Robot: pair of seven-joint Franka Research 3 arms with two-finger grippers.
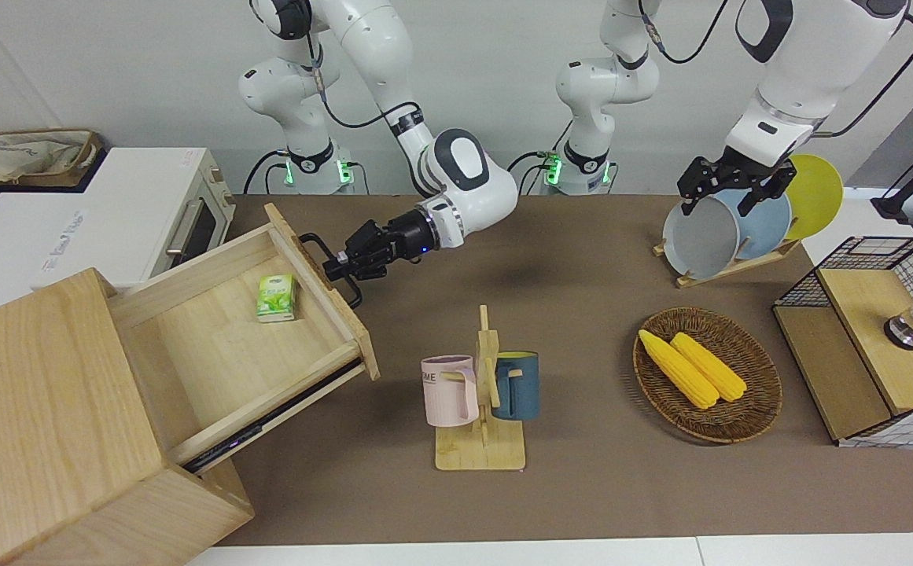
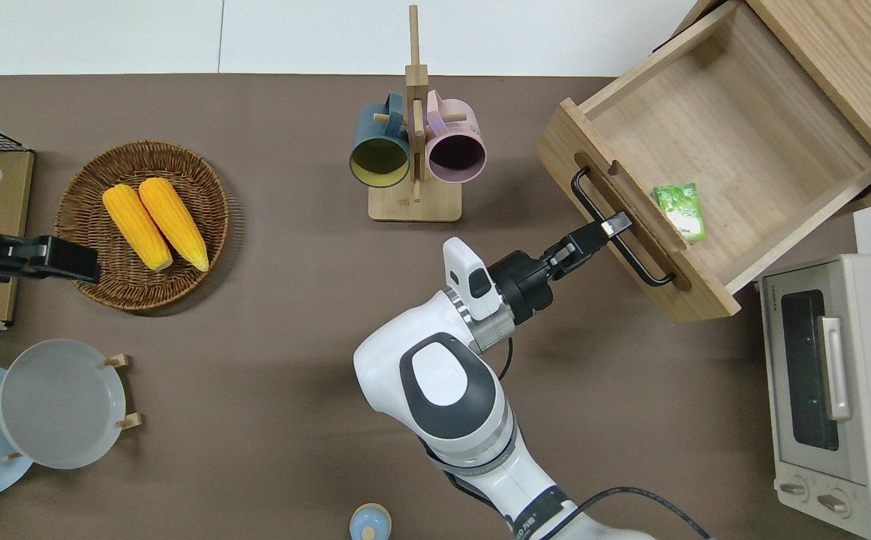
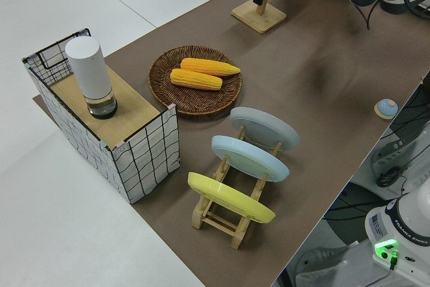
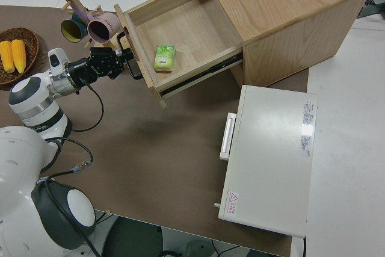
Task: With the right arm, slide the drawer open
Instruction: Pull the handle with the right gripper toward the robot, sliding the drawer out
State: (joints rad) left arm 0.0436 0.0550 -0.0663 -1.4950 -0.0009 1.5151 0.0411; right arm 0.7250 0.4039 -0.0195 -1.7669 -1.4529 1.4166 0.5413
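From my remote station, the right gripper is clamped on the black loop handle of the drawer, its fingers closed around the bar about midway along its length. The right arm reaches in low over the brown table, wrist pointed at the drawer front. The drawer stands pulled well out of the pale wooden cabinet, which sits at the right arm's end of the table; its metal runner shows under the side wall. Inside the drawer, a small green packet lies on the floor just beside the front panel. A white toaster oven stands nearer to the robots than the drawer, close to its corner but apart from it. The wooden mug rack, carrying a dark blue mug and a pink mug, is near the drawer, toward the left arm's end of the table. Well apart from the drawer in the same direction, a wicker basket holds two ears of corn, and a plate rack holds a grey, a blue and a yellow plate. The left gripper is parked; its fingers appear spread in the front view.
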